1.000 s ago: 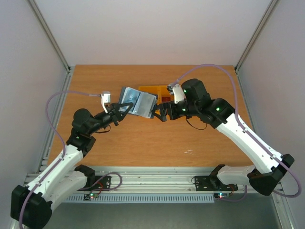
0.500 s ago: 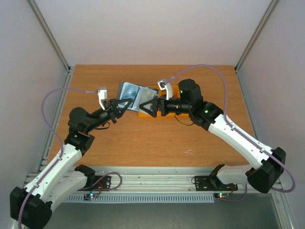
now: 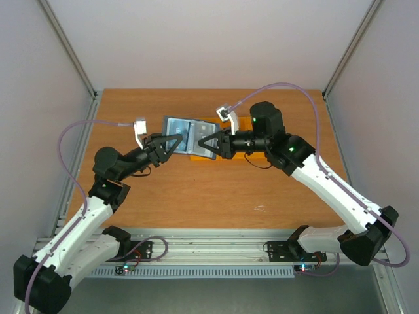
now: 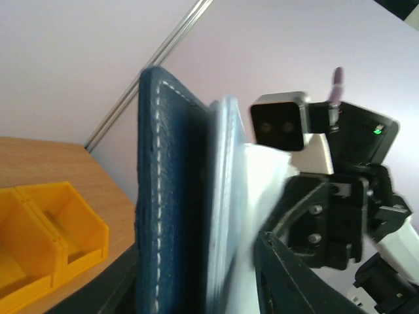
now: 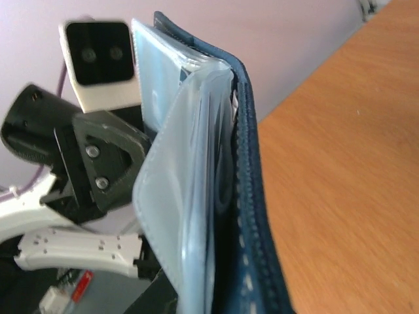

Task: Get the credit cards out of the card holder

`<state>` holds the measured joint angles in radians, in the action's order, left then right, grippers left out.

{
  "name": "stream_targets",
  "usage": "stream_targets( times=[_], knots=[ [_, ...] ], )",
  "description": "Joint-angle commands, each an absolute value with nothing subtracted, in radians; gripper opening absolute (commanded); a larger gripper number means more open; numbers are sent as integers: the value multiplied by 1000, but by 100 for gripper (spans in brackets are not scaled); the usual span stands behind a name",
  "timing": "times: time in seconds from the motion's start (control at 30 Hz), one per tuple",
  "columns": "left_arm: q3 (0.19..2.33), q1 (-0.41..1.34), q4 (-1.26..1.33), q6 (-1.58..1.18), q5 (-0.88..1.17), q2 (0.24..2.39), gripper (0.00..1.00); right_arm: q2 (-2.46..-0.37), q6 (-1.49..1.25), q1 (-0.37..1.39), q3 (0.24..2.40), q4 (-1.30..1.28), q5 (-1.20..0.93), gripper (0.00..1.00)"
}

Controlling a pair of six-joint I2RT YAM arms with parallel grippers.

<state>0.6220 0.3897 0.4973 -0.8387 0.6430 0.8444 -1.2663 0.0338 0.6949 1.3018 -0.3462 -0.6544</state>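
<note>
Table (image 3: 196,196): orange-brown wooden top, grain visible. On it: orange plastic bins (image 3: 196,156), open compartments side by side, sitting flat directly below where the left gripper (image 3: 175,141) and right gripper (image 3: 204,145) meet. From overhead they are partly hidden by the wallet (image 3: 186,134) between the two. Small pale mark (image 3: 260,209) on the wood, toward the bases from the right gripper.
</note>
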Motion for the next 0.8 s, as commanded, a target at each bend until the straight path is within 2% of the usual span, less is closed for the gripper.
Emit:
stream_targets(
  times=[0.0, 0.1, 0.23, 0.47, 0.57, 0.73, 0.77],
  knots=[
    [619, 391, 511, -849, 664, 826, 43, -1250, 246, 696, 1482, -706, -675, 1],
    [618, 393, 531, -820, 777, 834, 50, -1281, 339, 696, 1594, -905, -706, 1],
    [621, 393, 544, -745, 886, 844, 49, -1348, 415, 697, 1728, -1091, -747, 1],
    [634, 396, 616, -750, 992, 853, 54, -1431, 509, 697, 1855, -1223, -746, 1],
    [638, 396, 617, -734, 1024, 858, 41, -1437, 525, 697, 1870, -1225, -739, 1],
    [637, 396, 619, -736, 1023, 861, 4, -1454, 553, 696, 1896, -1243, -714, 1],
    [636, 396, 617, -736, 1021, 862, 1, -1456, 554, 696, 1900, -1244, -707, 1]
  ],
)
